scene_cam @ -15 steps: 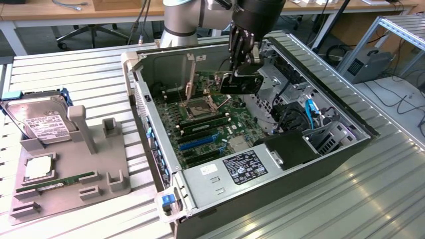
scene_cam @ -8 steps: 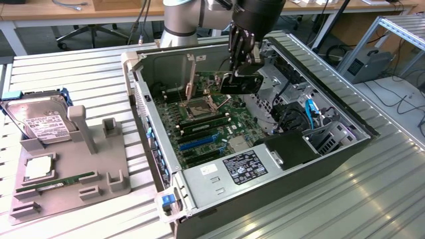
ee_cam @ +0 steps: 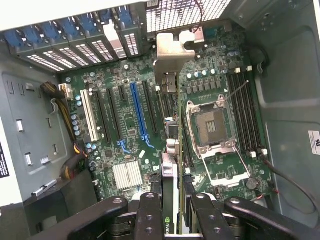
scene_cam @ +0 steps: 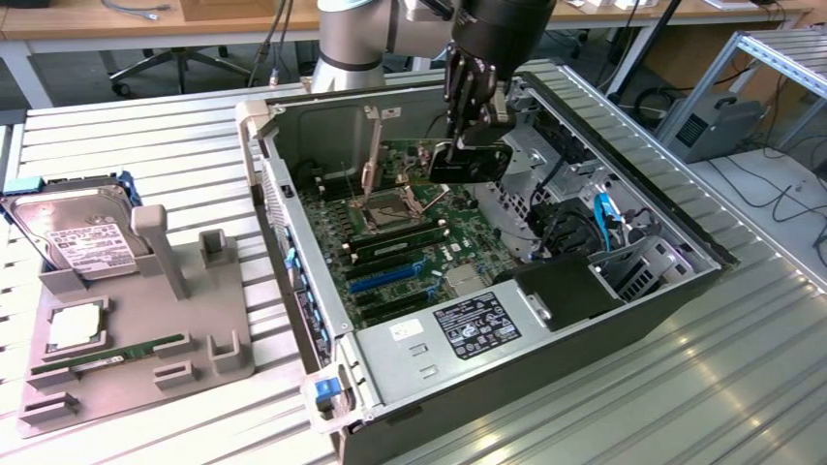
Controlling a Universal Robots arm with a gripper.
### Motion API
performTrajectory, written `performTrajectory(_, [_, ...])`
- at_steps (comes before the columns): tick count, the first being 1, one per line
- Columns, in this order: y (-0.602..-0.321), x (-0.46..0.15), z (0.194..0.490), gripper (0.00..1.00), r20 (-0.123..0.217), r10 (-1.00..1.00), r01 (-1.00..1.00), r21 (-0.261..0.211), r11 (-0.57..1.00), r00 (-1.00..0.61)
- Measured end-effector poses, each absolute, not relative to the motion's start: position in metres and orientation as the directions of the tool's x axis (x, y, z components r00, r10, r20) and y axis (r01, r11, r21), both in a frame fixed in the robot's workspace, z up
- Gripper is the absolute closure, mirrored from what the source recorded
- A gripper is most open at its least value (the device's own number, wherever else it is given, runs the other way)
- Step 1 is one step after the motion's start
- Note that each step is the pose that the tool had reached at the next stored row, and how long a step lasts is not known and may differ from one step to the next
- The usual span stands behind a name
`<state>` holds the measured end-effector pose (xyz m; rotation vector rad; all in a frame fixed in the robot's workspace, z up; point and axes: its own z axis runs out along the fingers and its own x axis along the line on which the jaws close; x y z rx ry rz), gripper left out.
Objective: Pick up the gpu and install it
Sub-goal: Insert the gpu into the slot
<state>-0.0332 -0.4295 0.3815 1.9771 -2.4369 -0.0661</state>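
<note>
The gpu (scene_cam: pixel 468 163) hangs inside the open computer case (scene_cam: pixel 387 358), a little above the green motherboard (scene_cam: pixel 401 242). My gripper (scene_cam: pixel 468 131) comes down from above and is shut on the card's upper edge. In the wrist view the gpu (ee_cam: pixel 170 165) appears edge-on between the two black fingers (ee_cam: pixel 150 212). Its silver end bracket (ee_cam: pixel 169 55) points toward the case's rear slot covers (ee_cam: pixel 75 50). The card hovers over the black slots between the long blue slot (ee_cam: pixel 138 112) and the empty CPU socket (ee_cam: pixel 210 125).
On the exterior view's left, a grey fixture (scene_cam: pixel 142 320) carries a hard drive (scene_cam: pixel 80 237) and a memory stick (scene_cam: pixel 110 356). Drive cages and blue cables (scene_cam: pixel 601 218) crowd the case's right side. The power supply (scene_cam: pixel 466 325) sits at its near end.
</note>
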Motion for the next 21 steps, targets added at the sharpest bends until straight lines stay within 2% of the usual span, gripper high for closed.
performTrajectory(21, [-0.4295,-0.0323,0.3814,0.73,-0.024,-0.987,-0.987,0.035,0.157,-0.158])
